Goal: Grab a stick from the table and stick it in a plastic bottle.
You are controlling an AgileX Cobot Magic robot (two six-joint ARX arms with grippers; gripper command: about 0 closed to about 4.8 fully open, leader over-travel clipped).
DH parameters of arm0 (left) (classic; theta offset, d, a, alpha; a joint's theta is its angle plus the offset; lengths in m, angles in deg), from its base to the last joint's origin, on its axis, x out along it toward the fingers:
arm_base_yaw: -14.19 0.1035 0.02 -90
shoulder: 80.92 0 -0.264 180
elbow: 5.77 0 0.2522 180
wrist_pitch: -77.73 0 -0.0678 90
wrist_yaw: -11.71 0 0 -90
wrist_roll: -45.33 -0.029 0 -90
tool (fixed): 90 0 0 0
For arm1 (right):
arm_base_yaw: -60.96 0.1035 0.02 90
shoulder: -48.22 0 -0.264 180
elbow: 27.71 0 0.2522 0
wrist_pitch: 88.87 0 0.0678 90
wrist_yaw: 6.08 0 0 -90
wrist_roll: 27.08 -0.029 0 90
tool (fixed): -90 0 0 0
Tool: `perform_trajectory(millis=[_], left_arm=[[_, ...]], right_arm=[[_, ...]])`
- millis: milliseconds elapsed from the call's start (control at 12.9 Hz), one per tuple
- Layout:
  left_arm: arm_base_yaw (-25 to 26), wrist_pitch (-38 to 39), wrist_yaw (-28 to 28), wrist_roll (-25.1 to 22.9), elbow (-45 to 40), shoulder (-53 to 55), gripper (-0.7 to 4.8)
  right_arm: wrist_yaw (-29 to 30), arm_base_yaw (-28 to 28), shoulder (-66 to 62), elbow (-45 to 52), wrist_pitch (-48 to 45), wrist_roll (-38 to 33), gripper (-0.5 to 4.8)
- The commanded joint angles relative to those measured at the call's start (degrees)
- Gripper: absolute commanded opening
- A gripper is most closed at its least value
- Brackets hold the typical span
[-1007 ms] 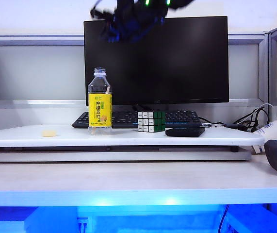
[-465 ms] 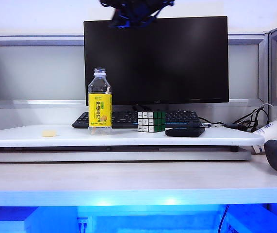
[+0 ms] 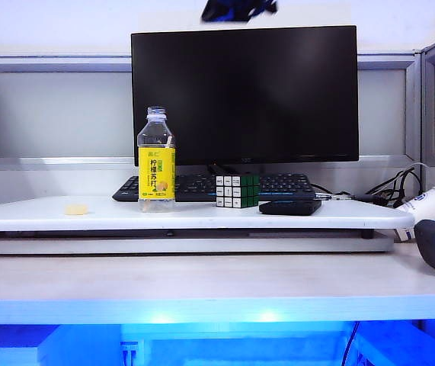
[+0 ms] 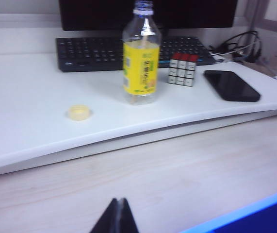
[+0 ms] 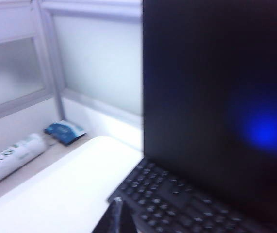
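Up near the top of the exterior view, the right gripper [image 3: 236, 9] hangs above the black monitor [image 3: 244, 95]; its own wrist view shows the dark fingertips [image 5: 116, 213] pressed together with nothing between them, over the black keyboard [image 5: 187, 204]. Well below and to the left of it in the exterior view stands the small clear plastic bottle with a yellow label [image 3: 156, 160], upright and capless on the white raised shelf board of the table [image 3: 202, 217]. Inside it a thin pale wooden stick [image 3: 170, 142] leans against the wall.

Low over the pale desk surface, the left gripper [image 4: 115, 218] has its jaws shut and empty, with the bottle [image 4: 141, 56] well apart from it. Beside the bottle lie a small yellow cap [image 4: 79, 112], a colourful puzzle cube [image 4: 183, 69] and a black phone [image 4: 231, 86].
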Motion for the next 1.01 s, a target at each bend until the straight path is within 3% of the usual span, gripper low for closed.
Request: perform_trajectory(millis=[77,232,1007], left_arm=[[0.02,0.07,-4.46,-0.28,0.15,0.0,-0.05],[0.04,1.27,-7.39,-0.31,0.15,0.0,-0.05],[0.04,2.75,-7.34,-0.31,0.15,0.0,-0.05]], right_arm=[[-2.49,-1.33,3.54,-0.22,2.75,2.36,-0.06],[-3.23,-2.84,6.38,-0.07,5.25,2.62,-0.06],[-5.03,-14.95,17.27,0.0,14.47,2.69,-0.06]])
